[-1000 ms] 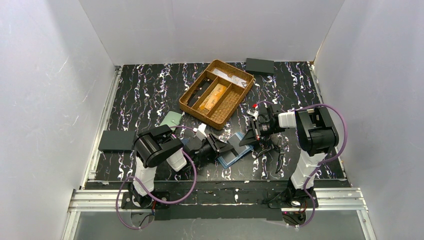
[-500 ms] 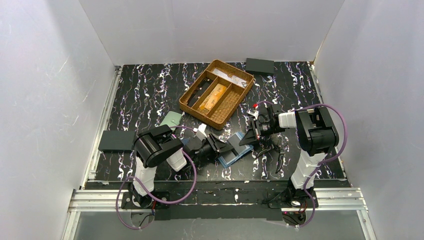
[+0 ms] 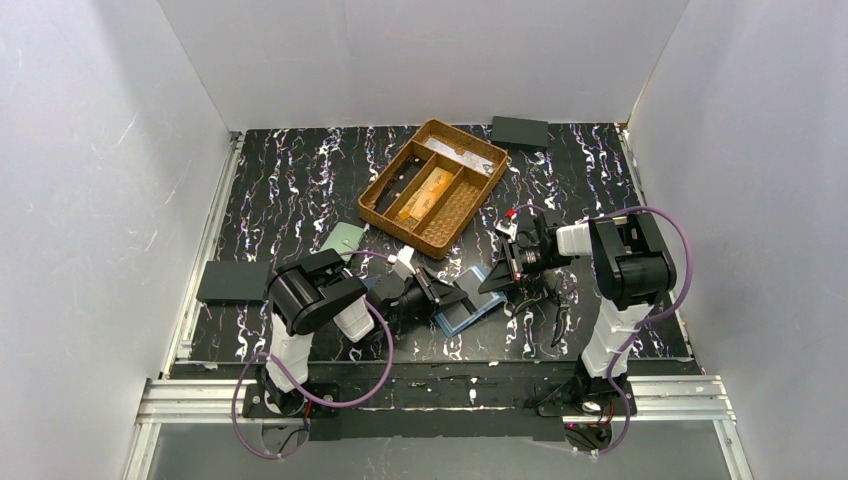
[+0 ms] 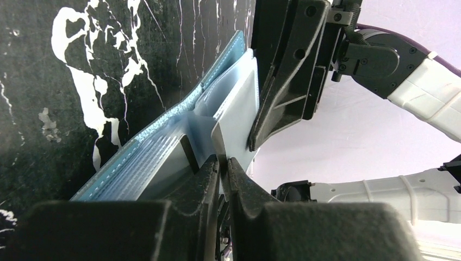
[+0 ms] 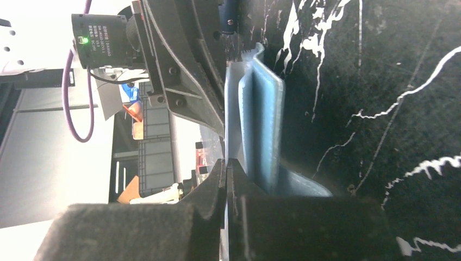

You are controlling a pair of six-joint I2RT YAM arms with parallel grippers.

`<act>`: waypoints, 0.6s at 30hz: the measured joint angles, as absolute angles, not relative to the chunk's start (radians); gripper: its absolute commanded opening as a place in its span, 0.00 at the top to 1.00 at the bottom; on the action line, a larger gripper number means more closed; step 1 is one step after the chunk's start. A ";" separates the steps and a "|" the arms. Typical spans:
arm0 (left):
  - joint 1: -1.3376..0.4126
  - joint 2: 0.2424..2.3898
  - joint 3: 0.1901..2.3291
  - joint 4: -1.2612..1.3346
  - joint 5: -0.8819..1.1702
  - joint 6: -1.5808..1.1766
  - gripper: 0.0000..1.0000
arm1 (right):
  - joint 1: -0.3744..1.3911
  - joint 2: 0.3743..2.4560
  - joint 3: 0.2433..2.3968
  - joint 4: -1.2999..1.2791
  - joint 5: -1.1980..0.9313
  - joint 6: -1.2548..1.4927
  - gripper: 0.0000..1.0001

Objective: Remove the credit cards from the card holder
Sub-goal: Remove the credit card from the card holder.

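Right now the left pincer (image 4: 222, 161) has its jaws almost together, nipping a thin pale inner flap of the card holder (image 4: 130, 168). The right pincer (image 5: 227, 166) is pressed closed on the edge of the pale inner panel, on the opposite side of the card holder, so the two pincers sit just beside each other over it. The card holder lies opened near the front edge of the worktop (image 3: 300, 180), with its blue cover down on the surface and pale inner sleeves raised between the pincers. Behind the card holder stands a wicker basket (image 3: 398, 165) with several compartments. Left of the card holder lies a pale green wallet (image 3: 346, 240), and farther left a black slab (image 3: 232, 282). Well behind the card holder, past the basket, is a second black slab (image 3: 519, 131).
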State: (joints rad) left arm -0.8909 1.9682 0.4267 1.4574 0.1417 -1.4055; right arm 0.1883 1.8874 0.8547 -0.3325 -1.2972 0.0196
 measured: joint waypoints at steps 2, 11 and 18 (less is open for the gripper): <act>-0.891 1.968 0.426 1.459 0.142 -1.407 1.00 | 0.188 1.892 0.855 -0.337 -1.292 0.017 0.90; -0.886 1.964 0.414 1.469 0.142 -1.402 1.00 | 0.189 1.892 0.855 -0.341 -1.251 0.011 0.86; -0.884 1.964 0.414 1.467 0.145 -1.397 1.00 | 0.183 1.892 0.855 -0.340 -1.241 0.020 0.93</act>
